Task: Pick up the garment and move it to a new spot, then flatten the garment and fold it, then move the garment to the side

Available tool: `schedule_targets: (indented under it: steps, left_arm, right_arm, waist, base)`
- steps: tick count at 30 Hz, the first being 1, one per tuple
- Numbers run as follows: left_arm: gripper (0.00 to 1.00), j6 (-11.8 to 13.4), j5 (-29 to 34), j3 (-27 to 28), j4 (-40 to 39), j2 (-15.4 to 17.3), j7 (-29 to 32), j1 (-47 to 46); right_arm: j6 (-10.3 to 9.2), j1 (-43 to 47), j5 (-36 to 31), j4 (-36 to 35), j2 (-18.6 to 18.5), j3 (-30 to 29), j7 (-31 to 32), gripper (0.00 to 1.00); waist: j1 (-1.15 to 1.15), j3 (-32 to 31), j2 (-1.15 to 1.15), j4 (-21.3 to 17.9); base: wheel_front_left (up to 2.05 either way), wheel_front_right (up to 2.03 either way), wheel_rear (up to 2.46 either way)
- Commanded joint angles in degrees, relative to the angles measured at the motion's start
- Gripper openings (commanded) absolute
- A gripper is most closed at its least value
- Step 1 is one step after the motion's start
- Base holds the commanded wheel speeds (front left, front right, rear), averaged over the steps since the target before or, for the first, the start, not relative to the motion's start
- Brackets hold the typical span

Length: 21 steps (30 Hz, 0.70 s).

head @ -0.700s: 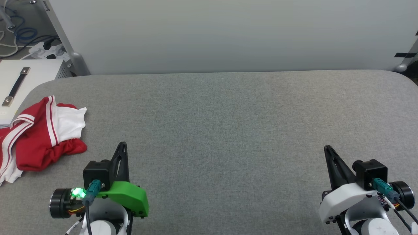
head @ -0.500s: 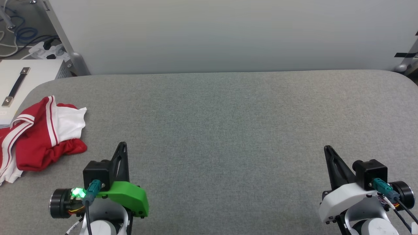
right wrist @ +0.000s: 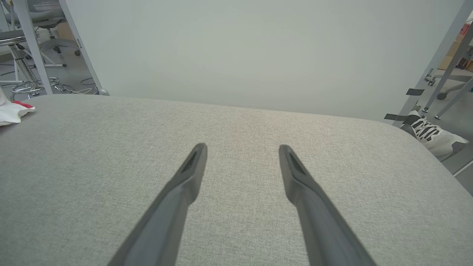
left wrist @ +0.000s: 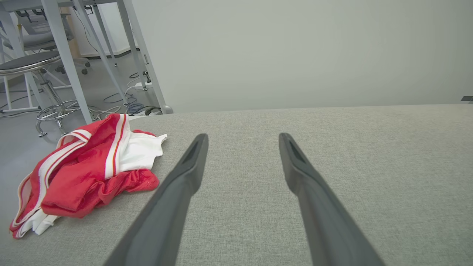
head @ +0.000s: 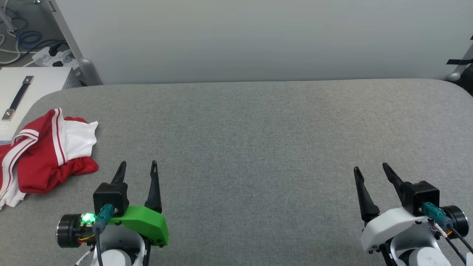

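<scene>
Two grippers sit low at the near side of the grey padded table (head: 240,122), and only one of them is close to the work. The garment (head: 48,155) lies in a crumpled heap at the table's far left edge. Its red body is bunched up, a white sleeve is turned up on top, and striped trim curves along its outer side. Whether part of it droops over the edge I cannot tell from here. The left gripper (head: 138,164) has its two dark fingers spread wide with nothing between them. It points straight ahead across the table, so the heap sits off to its left and a little ahead, near but not touching. The closest red fold lies just beside the line of its left finger. The heap is longer than it is wide and runs from the near-left corner away toward the back of the table, roughly along the way the fingers point. I'd judge the arm has to swing left and turn in toward it rather than simply push forward. The right gripper (head: 371,167) is just as wide and just as empty. It stands well apart on the opposite side, with the whole bare width of cloth-covered tabletop between it and the shirt, so the first grab looks like the left arm's job. No lift has begun, and the open middle of the table is the obvious new spot.
</scene>
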Motion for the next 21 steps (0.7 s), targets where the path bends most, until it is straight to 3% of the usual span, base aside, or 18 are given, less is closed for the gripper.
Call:
schedule_targets:
  steps: [1,21]
  left_arm:
    - [1.00,0.0,-0.7,-0.1,0.2,0.0,-0.5,0.2]
    - [1.00,-0.7,-3.3,-0.8,1.4,-0.1,-2.9,0.4]
  right_arm:
    - [0.00,0.0,0.4,0.2,0.0,-0.1,-0.6,1.00]
    - [-0.01,-0.4,2.7,0.3,0.0,-0.6,-3.0,1.00]
  waist:
    - [0.00,0.0,0.00,0.0]
    - [0.00,0.3,0.00,0.0]
  base:
    - [0.00,0.00,0.00]
    - [0.00,0.00,0.00]
